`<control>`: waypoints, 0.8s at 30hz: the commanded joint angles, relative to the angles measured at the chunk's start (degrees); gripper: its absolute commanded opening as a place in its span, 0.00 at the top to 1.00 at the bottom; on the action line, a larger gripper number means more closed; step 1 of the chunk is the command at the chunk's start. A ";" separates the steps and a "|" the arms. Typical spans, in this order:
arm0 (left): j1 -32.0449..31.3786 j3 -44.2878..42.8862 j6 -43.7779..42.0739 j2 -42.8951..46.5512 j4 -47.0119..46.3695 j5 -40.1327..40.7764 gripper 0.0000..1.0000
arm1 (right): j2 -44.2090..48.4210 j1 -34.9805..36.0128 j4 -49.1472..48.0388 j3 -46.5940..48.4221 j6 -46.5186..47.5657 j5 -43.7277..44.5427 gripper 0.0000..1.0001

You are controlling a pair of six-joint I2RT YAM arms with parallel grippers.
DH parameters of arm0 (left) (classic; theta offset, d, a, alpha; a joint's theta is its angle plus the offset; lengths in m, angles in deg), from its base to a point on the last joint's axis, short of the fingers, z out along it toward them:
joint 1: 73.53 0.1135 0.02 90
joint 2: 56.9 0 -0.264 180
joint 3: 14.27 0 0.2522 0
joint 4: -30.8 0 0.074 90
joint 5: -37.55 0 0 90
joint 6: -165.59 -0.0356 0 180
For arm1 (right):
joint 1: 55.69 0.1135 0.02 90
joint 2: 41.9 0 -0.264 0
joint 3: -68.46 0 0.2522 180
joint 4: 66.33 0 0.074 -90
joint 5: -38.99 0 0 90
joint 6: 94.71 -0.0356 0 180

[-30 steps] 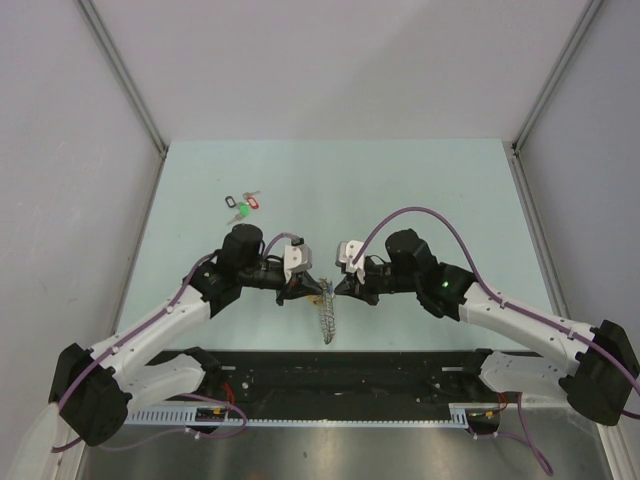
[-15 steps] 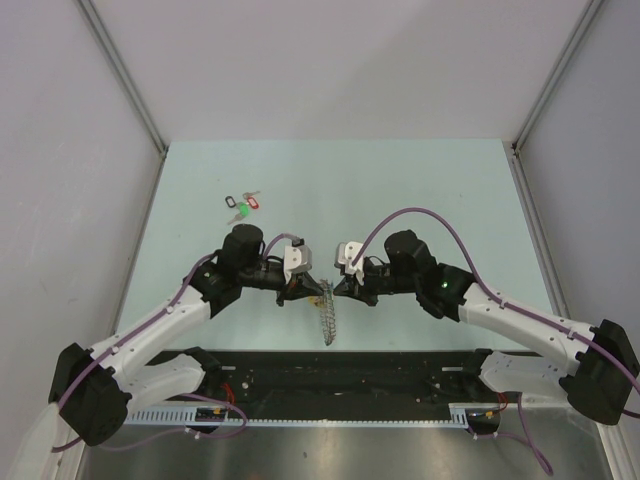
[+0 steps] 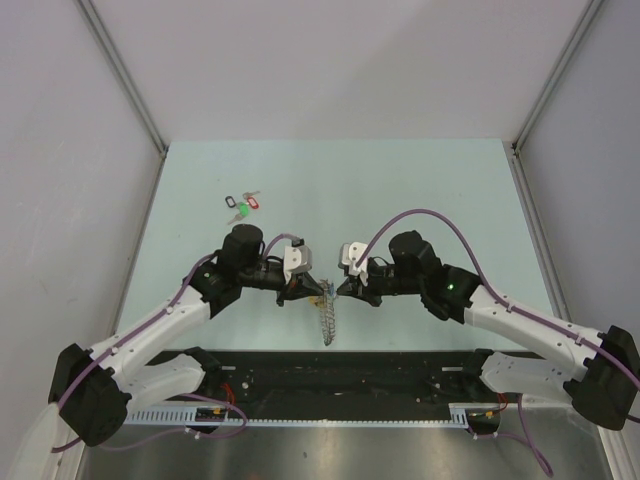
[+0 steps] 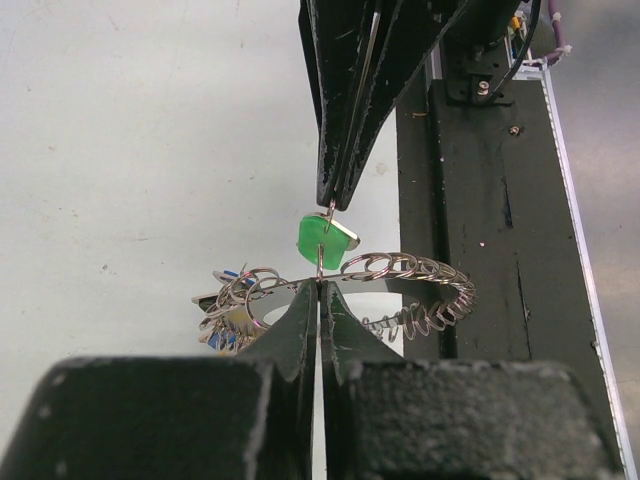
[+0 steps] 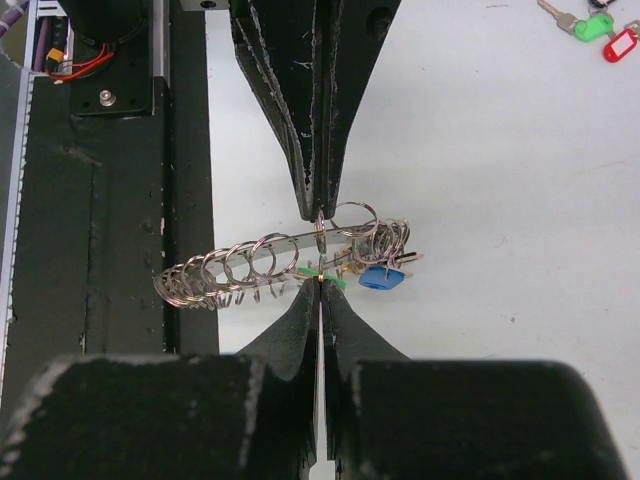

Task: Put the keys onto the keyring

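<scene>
Keyring sits where both arms reach inward — closed fingers tip-to-tip.

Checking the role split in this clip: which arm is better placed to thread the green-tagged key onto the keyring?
Right, probably. The right gripper is shut on the green-tagged key, right at the keyring; the left gripper is shut on the keyring, steadying it.

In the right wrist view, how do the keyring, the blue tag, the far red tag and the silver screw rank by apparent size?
1. keyring, clearly largest.
2. blue tag and red tag: about alike; the red one lies farther from the camera, so I leave them unranked.
3. silver screw on the black rail, smallest.
</scene>
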 commanded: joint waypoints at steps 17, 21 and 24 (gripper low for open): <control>-0.35 -0.24 -1.48 1.70 -3.54 -3.53 1.00 | -2.03 -0.27 -2.79 0.23 0.50 -1.26 1.00; -0.35 -0.24 -1.48 1.70 -3.54 -3.26 1.00 | -1.85 -0.36 -2.62 0.14 0.50 -1.35 1.00; -0.44 -0.24 -1.48 1.79 -3.62 -3.26 1.00 | -1.76 -0.27 -2.62 0.23 0.50 -1.43 1.00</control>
